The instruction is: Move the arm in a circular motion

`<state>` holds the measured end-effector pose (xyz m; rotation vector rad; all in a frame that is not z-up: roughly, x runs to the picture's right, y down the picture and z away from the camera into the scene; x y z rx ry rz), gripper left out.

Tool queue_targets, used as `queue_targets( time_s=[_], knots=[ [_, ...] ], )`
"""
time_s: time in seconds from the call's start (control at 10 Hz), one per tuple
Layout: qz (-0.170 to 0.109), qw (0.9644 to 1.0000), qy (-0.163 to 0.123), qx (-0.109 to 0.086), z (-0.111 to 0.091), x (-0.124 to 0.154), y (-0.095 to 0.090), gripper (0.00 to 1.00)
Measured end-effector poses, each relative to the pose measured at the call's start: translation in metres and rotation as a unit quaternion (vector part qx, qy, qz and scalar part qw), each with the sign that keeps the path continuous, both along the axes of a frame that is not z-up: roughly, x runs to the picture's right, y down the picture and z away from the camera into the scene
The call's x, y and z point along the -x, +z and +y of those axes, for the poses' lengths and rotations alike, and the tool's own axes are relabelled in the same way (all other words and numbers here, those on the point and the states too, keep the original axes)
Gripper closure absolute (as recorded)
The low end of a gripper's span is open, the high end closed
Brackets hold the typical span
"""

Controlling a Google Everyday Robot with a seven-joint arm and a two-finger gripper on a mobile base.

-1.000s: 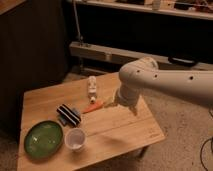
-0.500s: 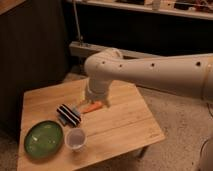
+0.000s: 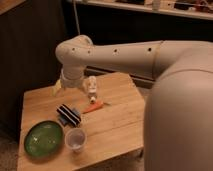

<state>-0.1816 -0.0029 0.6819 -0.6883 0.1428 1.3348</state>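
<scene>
The arm [image 3: 120, 52] is thick, smooth and cream-white, with a row of small dark holes. It reaches in from the right, fills the right side of the view, and bends at a rounded elbow [image 3: 75, 50] above the back left of the wooden table [image 3: 117, 125]. From the elbow it points down to the gripper [image 3: 64, 85], which hangs well above the table's back left part, left of a small white bottle [image 3: 91, 87].
On the table are an orange carrot-like piece [image 3: 93, 106], a black-and-white striped object [image 3: 68, 114], a green plate [image 3: 43, 138] at front left and a clear cup [image 3: 75, 140]. A dark cabinet [image 3: 25, 55] stands behind on the left.
The arm has swung left across the table and come closer to the camera. Its elbow went from the right side to the back left, and its body now fills the right of the view.
</scene>
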Motion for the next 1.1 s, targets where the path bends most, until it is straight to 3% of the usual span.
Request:
queue_targets(
  time_s=[0.1, 0.3, 0.6, 0.9, 1.1],
  knots=[
    [0.007, 0.9999, 0.010, -0.011, -0.027, 0.009, 0.022, 0.20],
    [0.024, 0.9991, 0.028, -0.021, -0.059, 0.005, 0.051, 0.20],
    [0.072, 0.9936, 0.082, -0.030, -0.107, -0.037, 0.100, 0.20],
    [0.124, 0.9817, 0.141, -0.033, -0.123, -0.111, 0.127, 0.20],
    [0.159, 0.9698, 0.181, -0.035, -0.114, -0.173, 0.129, 0.20]
  ],
)
